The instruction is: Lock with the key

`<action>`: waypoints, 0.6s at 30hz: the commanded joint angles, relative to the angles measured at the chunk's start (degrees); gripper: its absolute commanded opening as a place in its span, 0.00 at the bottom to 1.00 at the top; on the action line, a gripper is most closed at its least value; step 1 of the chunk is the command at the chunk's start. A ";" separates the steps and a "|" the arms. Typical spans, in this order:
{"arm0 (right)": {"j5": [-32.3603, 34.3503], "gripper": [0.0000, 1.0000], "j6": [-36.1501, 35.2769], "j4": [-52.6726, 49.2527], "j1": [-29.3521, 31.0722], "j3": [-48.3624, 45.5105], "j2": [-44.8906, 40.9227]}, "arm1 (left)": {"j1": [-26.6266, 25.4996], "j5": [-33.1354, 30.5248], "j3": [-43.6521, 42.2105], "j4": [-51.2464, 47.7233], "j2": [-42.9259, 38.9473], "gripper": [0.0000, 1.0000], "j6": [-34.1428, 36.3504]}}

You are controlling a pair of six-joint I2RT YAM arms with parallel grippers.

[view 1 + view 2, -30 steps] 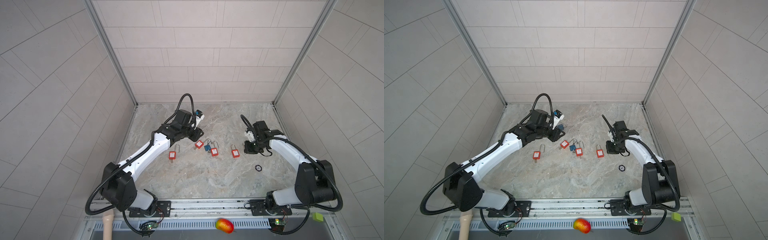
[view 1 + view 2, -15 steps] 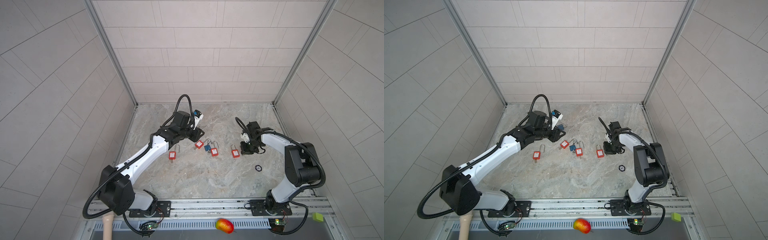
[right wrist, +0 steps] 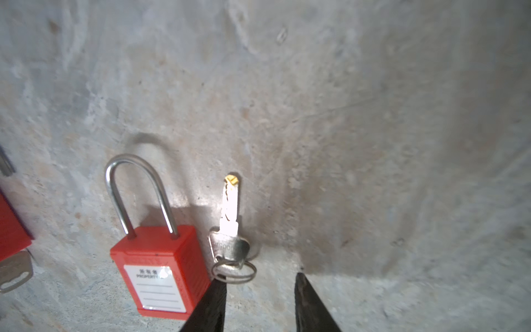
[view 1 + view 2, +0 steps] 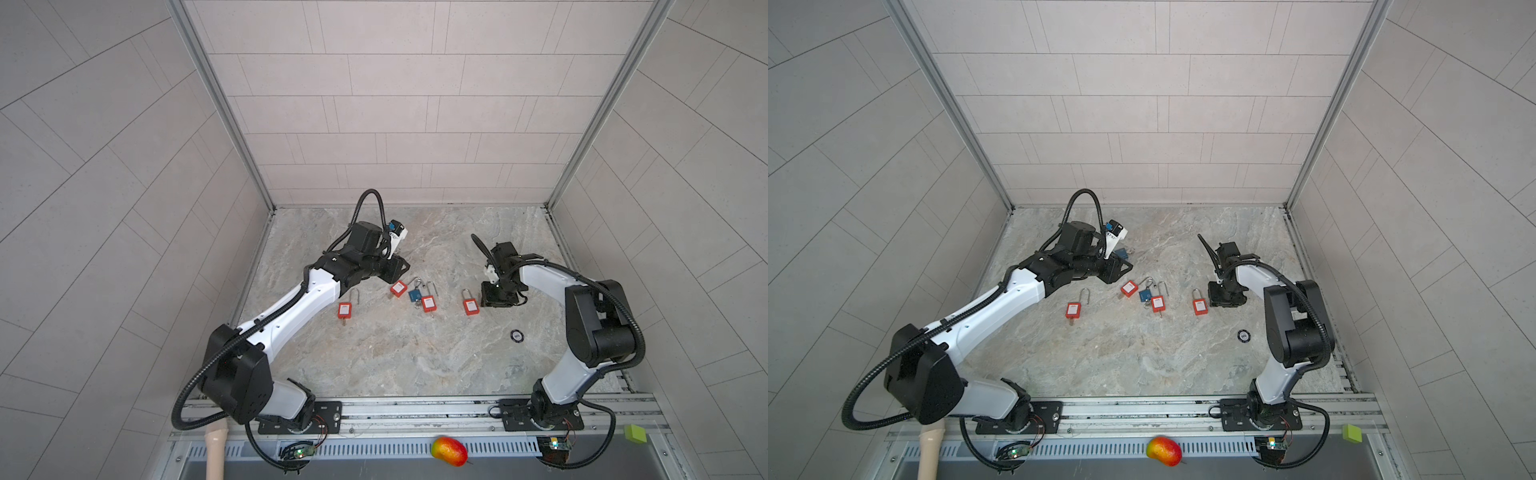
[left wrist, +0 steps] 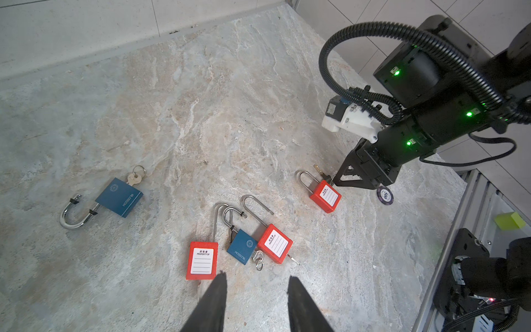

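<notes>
The right gripper point(image 3: 260, 276) is hovering, jaws spread, just short of a key point(image 3: 229, 244) lying beside 1 red padlock point(image 3: 161, 267); the left gripper point(image 5: 256, 275) is hanging spread, empty.

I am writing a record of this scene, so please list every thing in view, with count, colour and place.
red plastic padlocks: four, red, spread across mid-table.
blue metal padlocks: two, blue, one apart by the left arm, one among the red ones.
silver key on a ring: one, silver, beside the rightmost red padlock.
round dark chip: one, dark, on the table near the right arm.
mango-like fruit: one, red-yellow, front ledge.
small green block: one, green, front right.
beige rod: one, beige, front left.
marble-look table: one, grey-beige.
left pincer: black, open, near the padlock cluster.
right pincer: black, open, at the key's ring.
</notes>
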 commanded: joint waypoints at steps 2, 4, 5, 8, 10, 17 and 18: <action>5.67 0.42 -0.35 -2.19 0.23 1.00 -1.80 | 0.02 0.71 0.72 0.57 1.07 0.40 -0.98; 6.50 0.42 -0.89 -2.52 0.17 1.15 -1.49 | 0.02 0.73 0.76 0.57 1.13 0.41 -1.19; 6.42 0.42 -1.15 -2.36 0.31 1.20 -1.53 | 0.02 0.66 0.76 0.57 1.08 0.41 -1.21; 6.71 0.42 -1.49 -2.50 0.46 1.74 -2.07 | 0.05 0.33 0.61 0.57 0.89 0.41 -1.51; 7.40 0.42 -1.48 -2.87 1.19 2.69 -2.70 | 0.01 0.16 0.48 0.57 0.68 0.41 -1.77; 19.69 0.43 1.69 -4.61 8.87 6.60 -7.66 | 1.06 -0.04 -1.21 2.32 -1.32 0.41 -7.83; 20.93 0.43 3.00 -3.74 10.55 6.14 -9.48 | 1.77 0.46 -2.29 3.64 -2.03 0.41 -9.02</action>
